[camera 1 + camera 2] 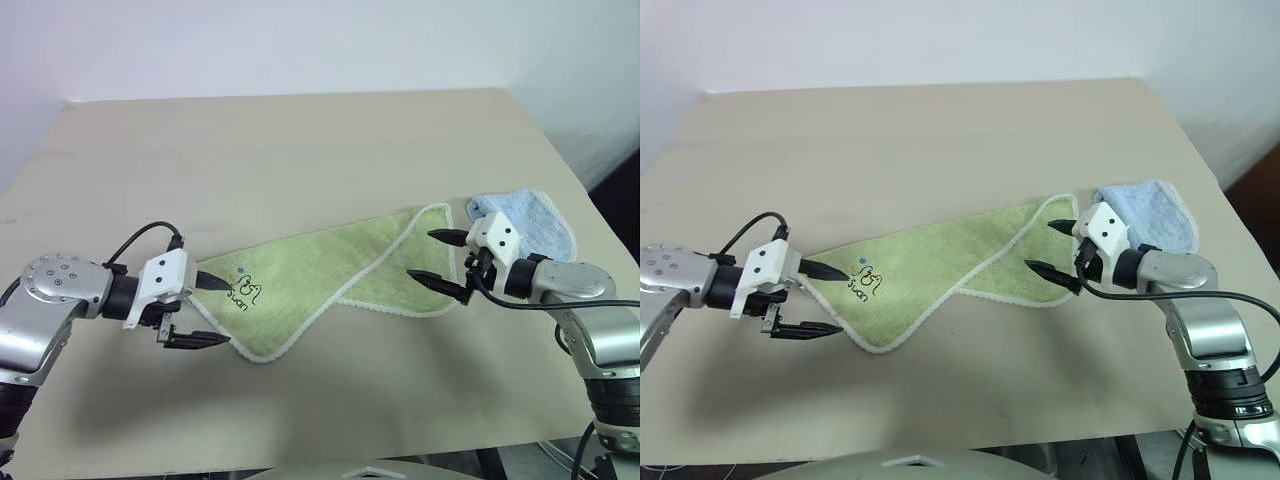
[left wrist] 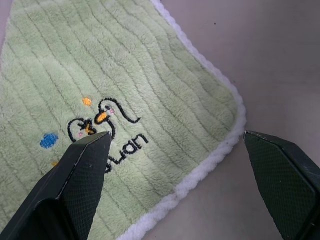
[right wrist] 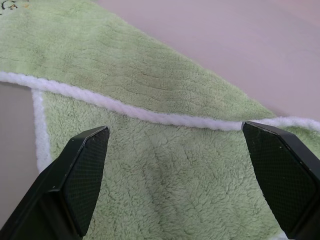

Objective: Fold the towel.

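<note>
The light green towel (image 1: 320, 280) lies on the table, one part folded at a slant over the other, its white edging showing. Its dark logo (image 2: 102, 125) with a blue dot sits near the towel's left corner. My left gripper (image 1: 230, 314) is open at that corner, one finger over the logo and the other over the table past the edging. My right gripper (image 1: 420, 254) is open over the towel's right end, where the white edging (image 3: 150, 116) of the upper layer crosses between its fingers. Neither gripper holds anything.
A smaller light blue towel (image 1: 535, 215) lies bunched just behind my right gripper, near the table's right edge. The beige table (image 1: 300, 150) stretches bare behind the green towel, and a strip of it runs in front.
</note>
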### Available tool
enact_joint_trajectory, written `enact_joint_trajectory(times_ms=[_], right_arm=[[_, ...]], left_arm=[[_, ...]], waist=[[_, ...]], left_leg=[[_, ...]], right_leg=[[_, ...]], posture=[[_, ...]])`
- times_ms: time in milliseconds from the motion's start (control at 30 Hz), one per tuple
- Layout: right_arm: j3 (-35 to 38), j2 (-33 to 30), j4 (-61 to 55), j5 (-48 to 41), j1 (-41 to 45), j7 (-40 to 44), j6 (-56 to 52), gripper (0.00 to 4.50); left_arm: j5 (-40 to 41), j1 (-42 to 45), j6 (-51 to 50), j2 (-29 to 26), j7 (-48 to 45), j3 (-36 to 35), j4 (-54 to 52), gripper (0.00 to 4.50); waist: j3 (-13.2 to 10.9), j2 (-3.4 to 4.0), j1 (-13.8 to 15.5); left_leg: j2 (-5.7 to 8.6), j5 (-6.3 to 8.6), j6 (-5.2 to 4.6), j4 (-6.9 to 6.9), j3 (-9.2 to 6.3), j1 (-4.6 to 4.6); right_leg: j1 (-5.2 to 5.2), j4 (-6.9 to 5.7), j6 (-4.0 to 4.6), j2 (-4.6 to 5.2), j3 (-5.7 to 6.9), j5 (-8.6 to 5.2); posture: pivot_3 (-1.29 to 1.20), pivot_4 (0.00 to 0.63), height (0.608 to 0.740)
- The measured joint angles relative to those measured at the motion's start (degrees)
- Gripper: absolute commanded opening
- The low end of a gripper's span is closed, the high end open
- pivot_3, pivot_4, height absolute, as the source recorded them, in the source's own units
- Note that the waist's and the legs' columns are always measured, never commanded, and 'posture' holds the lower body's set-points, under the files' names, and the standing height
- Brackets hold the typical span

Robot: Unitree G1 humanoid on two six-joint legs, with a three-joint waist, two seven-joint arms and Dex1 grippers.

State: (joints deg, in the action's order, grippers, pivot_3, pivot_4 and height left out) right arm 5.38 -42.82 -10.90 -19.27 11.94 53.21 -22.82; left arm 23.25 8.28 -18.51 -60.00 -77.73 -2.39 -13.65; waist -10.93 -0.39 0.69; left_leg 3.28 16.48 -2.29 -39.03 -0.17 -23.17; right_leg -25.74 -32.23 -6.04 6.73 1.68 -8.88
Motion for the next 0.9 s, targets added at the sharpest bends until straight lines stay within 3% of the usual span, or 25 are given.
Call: enact_joint_trajectory(times_ms=[433, 900], right_arm=[[2.3, -0.3, -3.6, -0.8, -5.6, -1.8, -0.5, 4.50], [5.7, -1.8, -10.3, -2.4, -11.8, -4.0, -5.2, 4.50]], left_arm=[[-0.1, 3.2, 0.1, 0.7, -0.4, 1.6, 0.0, 4.46], [-0.8, 5.0, 5.7, 0.4, -10.1, 9.5, -6.4, 4.46]], waist=[[0.0, 0.00, 0.1], [0.0, 0.00, 0.1]], left_leg=[[0.01, 0.00, 0.00, -0.05, 0.01, -0.02], [0.01, -0.01, -0.02, -0.09, 0.02, -0.01]], right_leg=[[0.01, -0.01, -0.02, -0.01, 0.00, 0.01], [0.04, -0.02, 0.13, -0.01, -0.01, -0.07]], posture=[[0.00, 0.150, 0.728], [0.00, 0.150, 0.728]])
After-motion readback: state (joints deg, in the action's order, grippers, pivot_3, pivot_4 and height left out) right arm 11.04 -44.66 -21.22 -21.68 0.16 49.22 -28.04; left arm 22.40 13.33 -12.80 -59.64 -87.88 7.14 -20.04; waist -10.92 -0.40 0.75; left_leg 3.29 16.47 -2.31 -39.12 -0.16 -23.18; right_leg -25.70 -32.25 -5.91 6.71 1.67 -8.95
